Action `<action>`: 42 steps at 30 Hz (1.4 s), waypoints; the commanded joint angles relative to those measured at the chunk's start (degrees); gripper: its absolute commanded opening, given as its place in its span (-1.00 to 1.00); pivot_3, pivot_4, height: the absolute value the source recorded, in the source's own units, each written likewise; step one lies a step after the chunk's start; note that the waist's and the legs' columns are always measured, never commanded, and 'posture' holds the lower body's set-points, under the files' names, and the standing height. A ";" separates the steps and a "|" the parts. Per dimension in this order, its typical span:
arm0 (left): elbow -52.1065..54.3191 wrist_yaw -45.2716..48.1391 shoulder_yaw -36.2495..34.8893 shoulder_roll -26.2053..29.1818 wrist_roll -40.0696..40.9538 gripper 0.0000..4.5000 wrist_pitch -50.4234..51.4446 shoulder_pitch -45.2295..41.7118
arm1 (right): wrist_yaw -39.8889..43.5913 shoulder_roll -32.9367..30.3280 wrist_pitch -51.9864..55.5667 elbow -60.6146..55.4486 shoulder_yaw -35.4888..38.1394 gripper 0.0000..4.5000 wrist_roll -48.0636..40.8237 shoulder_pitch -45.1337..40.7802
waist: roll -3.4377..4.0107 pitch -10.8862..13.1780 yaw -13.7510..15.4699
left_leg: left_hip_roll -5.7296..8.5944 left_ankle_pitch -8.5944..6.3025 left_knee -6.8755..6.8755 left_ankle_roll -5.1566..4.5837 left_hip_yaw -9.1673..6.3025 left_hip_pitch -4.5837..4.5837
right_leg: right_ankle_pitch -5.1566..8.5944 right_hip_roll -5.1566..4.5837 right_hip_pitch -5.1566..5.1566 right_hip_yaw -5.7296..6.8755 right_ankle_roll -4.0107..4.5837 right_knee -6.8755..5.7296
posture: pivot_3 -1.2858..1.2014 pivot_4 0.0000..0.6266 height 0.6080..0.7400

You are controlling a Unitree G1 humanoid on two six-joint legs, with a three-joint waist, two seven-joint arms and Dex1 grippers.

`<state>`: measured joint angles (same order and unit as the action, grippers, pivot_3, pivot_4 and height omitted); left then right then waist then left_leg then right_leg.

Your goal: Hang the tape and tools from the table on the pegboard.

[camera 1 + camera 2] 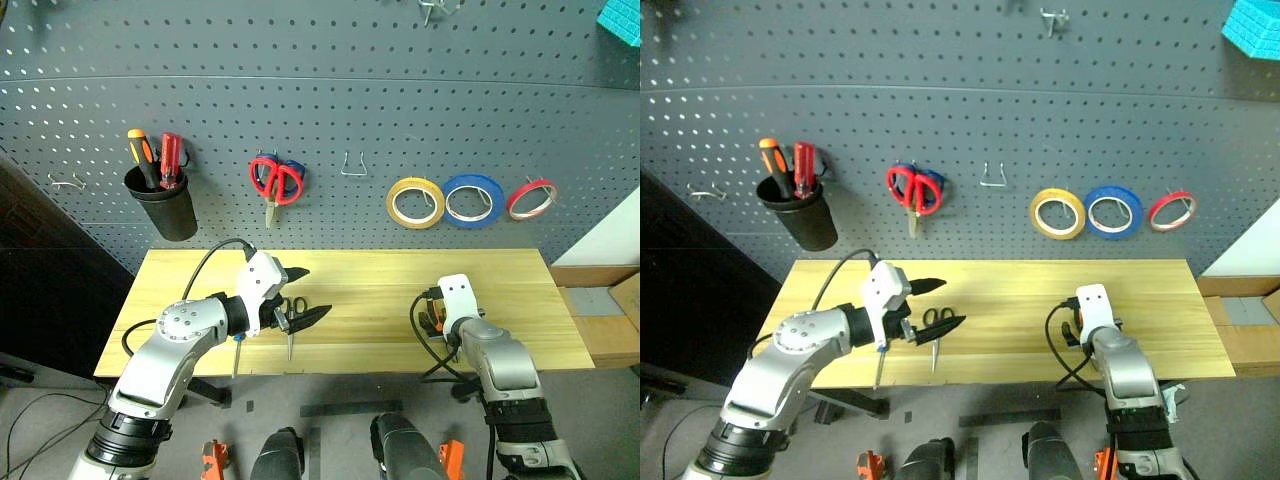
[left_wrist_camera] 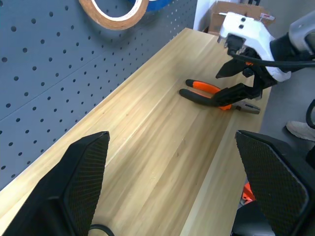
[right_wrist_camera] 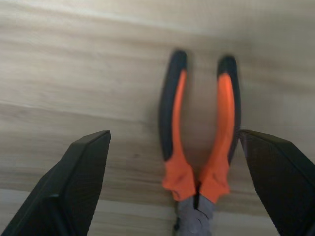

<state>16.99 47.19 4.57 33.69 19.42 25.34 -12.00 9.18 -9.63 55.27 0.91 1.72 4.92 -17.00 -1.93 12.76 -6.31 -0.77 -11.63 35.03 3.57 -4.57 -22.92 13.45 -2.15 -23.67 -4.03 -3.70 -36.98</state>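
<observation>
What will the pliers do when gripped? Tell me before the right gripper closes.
The pliers lie flat on the table between the open right gripper, so they probably won't roll. The two handles are spread and may swing together when squeezed. The metal head likely makes them heavy and nose-down.

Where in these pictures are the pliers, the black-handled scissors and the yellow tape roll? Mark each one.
pliers (image 3: pixel 199 147), right wrist view, on the orange grips near the pivot.
black-handled scissors (image 1: pixel 937 322), right eye view, on the handle loops.
yellow tape roll (image 1: pixel 400 199), left eye view, on the ring's left side.
</observation>
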 commanded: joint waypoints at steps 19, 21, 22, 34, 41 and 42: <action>1.20 0.60 0.77 -0.11 -0.44 0.93 -1.88 -0.07 | -0.92 -2.14 -4.27 19.89 4.68 0.99 -4.87 -7.16 | -0.04 -0.04 -0.24 | -0.01 0.00 0.03 0.00 0.02 0.04 | -0.02 0.03 0.03 -0.02 -0.03 -0.03 | -0.06 -0.42 1.00; 1.22 0.63 0.78 -0.10 -0.43 0.93 -1.88 -0.06 | -0.55 -2.47 -3.53 21.31 4.92 0.99 -5.42 -7.94 | -0.08 -0.07 -0.25 | 0.00 0.00 0.04 0.00 0.02 0.05 | -0.02 0.03 0.05 -0.02 -0.03 -0.02 | -0.06 -0.42 1.00; 1.23 0.64 0.78 -0.09 -0.45 0.93 -1.89 -0.05 | -0.05 -2.75 -3.12 21.85 4.67 0.99 -5.60 -8.20 | -0.10 -0.08 -0.25 | 0.00 0.00 0.04 0.00 0.02 0.05 | -0.02 0.03 0.05 -0.02 -0.03 -0.02 | -0.06 -0.42 1.00; -0.20 -2.96 -3.73 -1.32 0.95 0.93 -0.75 2.39 | 1.98 -2.68 -13.84 13.96 -4.84 0.15 -2.75 -5.23 | -0.23 -0.21 -0.43 | -0.01 0.00 0.05 0.00 0.01 0.12 | -0.02 0.04 0.11 -0.02 -0.03 -0.02 | -0.05 -0.43 1.00; -0.79 -7.94 -12.00 -4.13 2.18 0.93 -5.51 6.05 | 1.02 4.25 -28.23 -6.39 -8.92 0.15 -3.33 -3.53 | -0.06 -0.09 -1.09 | -0.05 0.01 0.02 0.00 0.02 -0.18 | -0.03 0.08 -0.32 -0.06 -0.03 -0.17 | -0.05 -0.41 1.00; -0.94 -8.24 -13.23 -4.63 2.73 0.93 -6.72 6.04 | 1.63 5.15 -31.47 -9.51 -10.23 0.15 -3.50 -3.73 | -0.06 -0.09 -1.03 | -0.05 0.01 0.02 0.01 0.02 -0.21 | -0.03 0.08 -0.35 -0.06 -0.03 -0.15 | -0.04 -0.40 1.00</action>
<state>15.25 40.06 -5.49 29.42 21.45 21.90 -5.77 10.18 -5.27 30.95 -0.43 -6.85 1.79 -19.42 -1.99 12.67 -7.34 -0.82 -11.63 35.05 3.58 -4.55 -23.18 13.42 -2.07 -24.04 -4.09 -3.74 -37.13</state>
